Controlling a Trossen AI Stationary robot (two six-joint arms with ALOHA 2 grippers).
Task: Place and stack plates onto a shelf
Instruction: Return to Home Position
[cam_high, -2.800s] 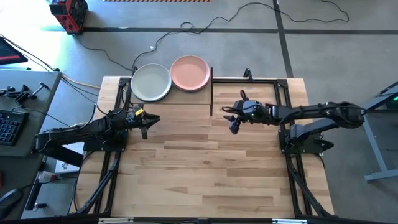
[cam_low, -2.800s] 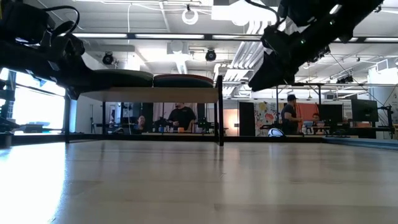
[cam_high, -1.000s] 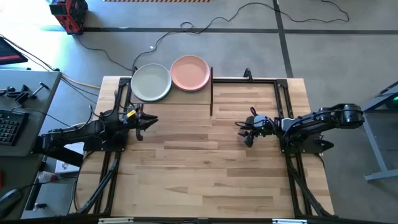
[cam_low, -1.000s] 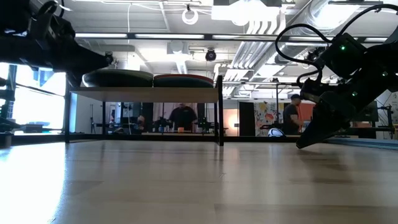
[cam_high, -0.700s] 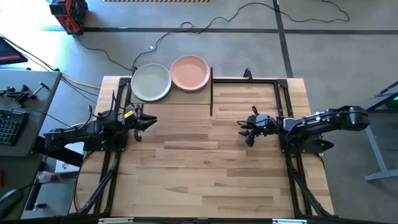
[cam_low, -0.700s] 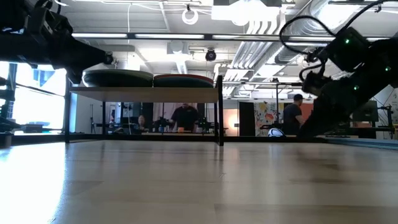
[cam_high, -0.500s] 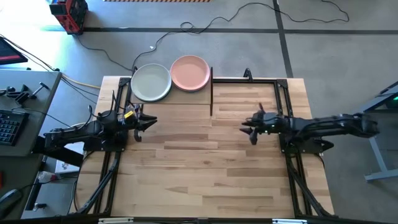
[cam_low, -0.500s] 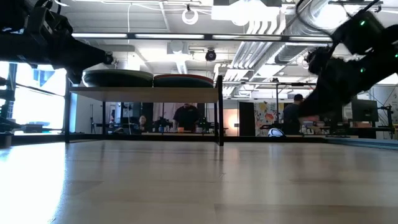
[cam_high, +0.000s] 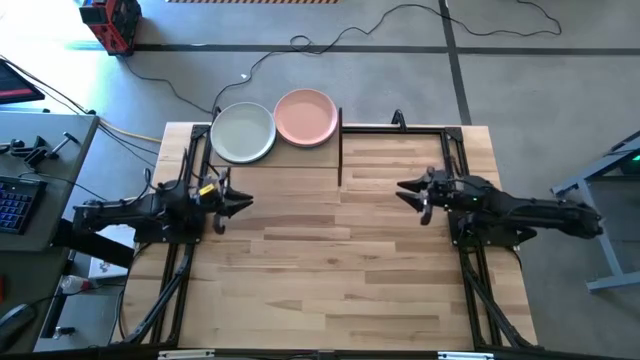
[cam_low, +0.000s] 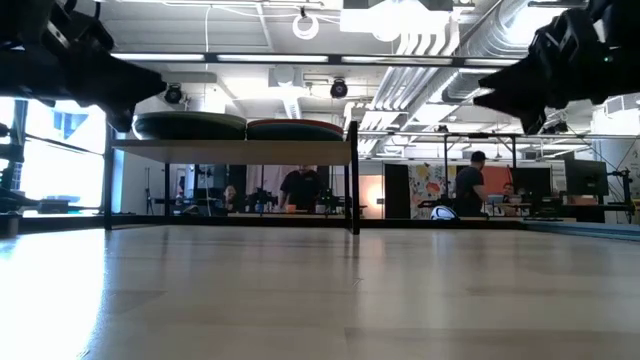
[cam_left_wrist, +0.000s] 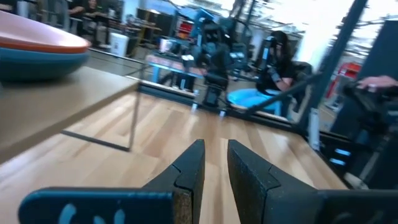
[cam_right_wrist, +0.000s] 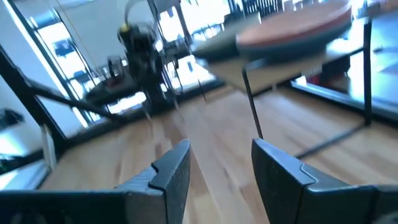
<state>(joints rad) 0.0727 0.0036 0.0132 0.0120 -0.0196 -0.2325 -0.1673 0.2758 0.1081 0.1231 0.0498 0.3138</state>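
The shelf (cam_high: 310, 158) stands at the table's far left on thin black rods. Two piles of plates rest on its board, side by side: a pale cream-green plate (cam_high: 243, 133) tops the left one and a pink plate (cam_high: 305, 117) the right one. In the low view both piles (cam_low: 240, 127) show edge-on above the board. In the left wrist view an orange-red plate lies on a teal one (cam_left_wrist: 37, 50). My left gripper (cam_high: 240, 203) hovers level near the table's left edge, narrowly open with nothing in it. My right gripper (cam_high: 402, 188) hovers level at the right, open with nothing in it.
A black rod frame (cam_high: 445, 140) runs along the table's far right and down both sides. The wooden tabletop (cam_high: 330, 270) lies bare between and in front of the arms. A desk with a keyboard (cam_high: 12, 205) stands left of the table. People (cam_low: 470, 185) are in the room beyond.
My right gripper has risen a little and tipped from slanting down to level, pulling back a little toward the table's right edge. It has stayed open. My left gripper has swung slightly toward the near edge.
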